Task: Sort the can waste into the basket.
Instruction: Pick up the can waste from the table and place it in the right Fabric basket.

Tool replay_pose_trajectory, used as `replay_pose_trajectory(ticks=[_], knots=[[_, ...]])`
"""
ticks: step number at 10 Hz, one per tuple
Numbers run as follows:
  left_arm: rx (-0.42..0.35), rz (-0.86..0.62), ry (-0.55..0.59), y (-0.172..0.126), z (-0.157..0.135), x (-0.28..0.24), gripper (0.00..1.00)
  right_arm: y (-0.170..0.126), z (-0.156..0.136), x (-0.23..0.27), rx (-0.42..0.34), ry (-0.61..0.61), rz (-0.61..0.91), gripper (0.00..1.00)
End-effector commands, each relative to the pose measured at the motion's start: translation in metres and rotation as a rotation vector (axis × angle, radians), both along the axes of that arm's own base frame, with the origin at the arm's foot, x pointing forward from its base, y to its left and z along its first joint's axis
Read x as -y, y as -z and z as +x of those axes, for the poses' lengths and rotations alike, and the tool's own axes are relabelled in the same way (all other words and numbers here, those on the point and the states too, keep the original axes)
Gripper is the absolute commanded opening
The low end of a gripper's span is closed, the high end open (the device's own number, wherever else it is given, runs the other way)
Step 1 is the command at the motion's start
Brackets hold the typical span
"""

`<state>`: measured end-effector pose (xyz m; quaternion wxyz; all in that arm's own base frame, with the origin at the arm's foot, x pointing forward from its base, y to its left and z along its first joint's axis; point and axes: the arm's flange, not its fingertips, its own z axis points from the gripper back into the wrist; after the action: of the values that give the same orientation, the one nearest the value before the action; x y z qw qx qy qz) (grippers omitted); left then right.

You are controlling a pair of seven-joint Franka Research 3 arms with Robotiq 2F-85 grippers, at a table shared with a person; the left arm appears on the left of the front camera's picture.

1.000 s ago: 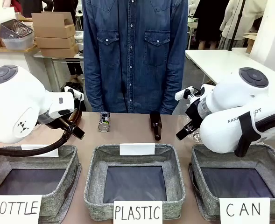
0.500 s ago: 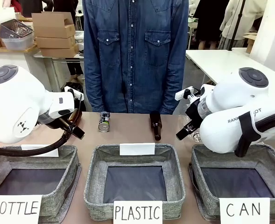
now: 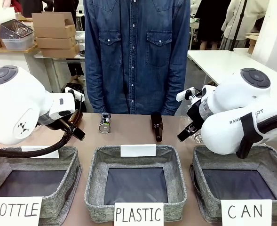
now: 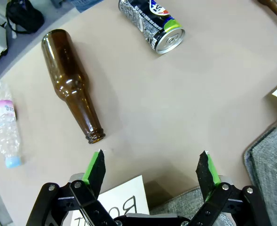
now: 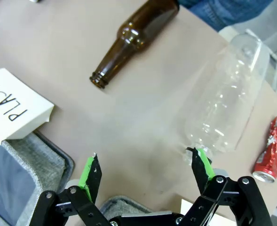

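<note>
**Nothing moved in the last second: both arms parked**

Left gripper (image 4: 152, 162) hung over the bare table (image 4: 176, 103), jaws spread wide, gripping nothing. The dark can (image 4: 152, 23) lay on its side beyond it, near a brown bottle (image 4: 72, 82). Right gripper (image 5: 145, 162) gaped empty too, one pad just beside a clear plastic bottle (image 5: 227, 94). The red can (image 5: 270, 149) lay past that bottle. Both cans were on the tabletop, outside the CAN basket (image 3: 270, 157). A person (image 3: 136, 56) stood at the far edge.
</note>
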<state>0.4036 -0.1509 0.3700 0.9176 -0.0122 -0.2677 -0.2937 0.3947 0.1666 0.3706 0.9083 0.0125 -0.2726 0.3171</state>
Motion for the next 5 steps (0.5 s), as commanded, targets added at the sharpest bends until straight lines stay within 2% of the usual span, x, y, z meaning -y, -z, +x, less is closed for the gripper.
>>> replay_pose_trajectory(ticks=[1,2,3,4,5], knots=[[0.0,0.0,0.0,0.0,0.0,0.0,1.0,0.0,0.0,0.0,0.0,0.0,0.0,1.0],[0.048,0.015,0.062,-0.029,-0.018,-0.005,1.0,-0.025,-0.011,0.01,0.004,-0.04,0.048,1.0],[0.06,0.051,0.098,-0.07,-0.051,-0.015,1.0,-0.068,-0.036,0.029,0.085,-0.079,0.065,1.0],[0.119,0.017,0.192,-0.106,-0.1,-0.021,1.0,-0.105,-0.068,0.049,0.142,-0.119,0.072,1.0],[0.153,0.027,0.265,-0.119,-0.132,-0.022,1.0,-0.118,-0.088,0.059,0.146,-0.12,0.059,1.0]])
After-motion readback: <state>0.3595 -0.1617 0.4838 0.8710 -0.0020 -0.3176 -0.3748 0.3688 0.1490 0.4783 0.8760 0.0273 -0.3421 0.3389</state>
